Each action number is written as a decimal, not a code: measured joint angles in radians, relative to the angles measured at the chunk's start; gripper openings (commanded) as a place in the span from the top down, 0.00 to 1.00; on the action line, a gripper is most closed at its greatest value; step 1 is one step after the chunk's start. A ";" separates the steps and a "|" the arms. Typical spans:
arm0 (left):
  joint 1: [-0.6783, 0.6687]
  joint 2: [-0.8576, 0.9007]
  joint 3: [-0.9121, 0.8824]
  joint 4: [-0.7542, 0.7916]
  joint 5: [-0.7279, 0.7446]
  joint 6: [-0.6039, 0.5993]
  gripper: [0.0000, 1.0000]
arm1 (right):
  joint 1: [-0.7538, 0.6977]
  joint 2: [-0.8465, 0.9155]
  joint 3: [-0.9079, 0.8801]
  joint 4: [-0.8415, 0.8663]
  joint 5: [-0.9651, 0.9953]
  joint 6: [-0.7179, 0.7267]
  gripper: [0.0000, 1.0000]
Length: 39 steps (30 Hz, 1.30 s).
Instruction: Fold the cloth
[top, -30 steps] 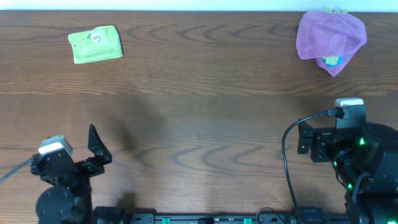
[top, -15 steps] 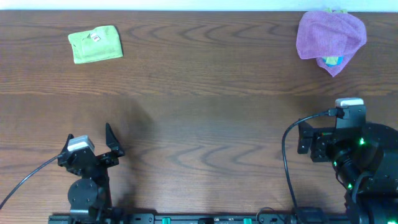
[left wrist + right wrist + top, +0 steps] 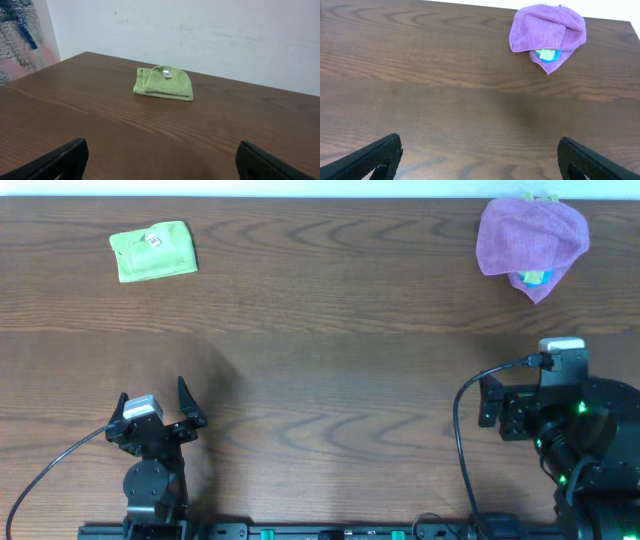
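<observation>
The lime-green cloth (image 3: 153, 250) lies folded into a small rectangle at the far left of the table, its white tag on top. It also shows in the left wrist view (image 3: 164, 83), far ahead of the fingers. My left gripper (image 3: 153, 402) is open and empty near the front left edge, well short of the cloth. In its own view (image 3: 160, 162) only bare wood lies between its fingers. My right gripper (image 3: 497, 408) is open and empty at the front right, and its wrist view (image 3: 480, 157) shows only table between its fingers.
A purple cloth (image 3: 530, 235) lies bunched over a blue item (image 3: 533, 278) at the far right corner; both show in the right wrist view, the cloth (image 3: 547, 31) above the item (image 3: 549, 54). A white wall (image 3: 200, 30) stands behind the table's far edge.
My left arm has swung right and settled above its base, its gripper now facing the green cloth. The right arm and both cloths have not moved.
</observation>
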 measured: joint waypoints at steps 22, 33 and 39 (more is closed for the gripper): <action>0.000 0.000 0.000 0.000 0.000 0.016 0.05 | 0.000 0.000 0.000 0.000 0.000 0.000 0.01; 0.000 0.000 0.000 0.000 0.000 0.016 0.05 | 0.000 -0.047 -0.021 -0.034 0.051 -0.039 0.01; 0.000 -0.001 0.000 0.000 0.000 0.017 0.05 | 0.000 -0.357 -0.280 0.232 0.006 -0.134 0.01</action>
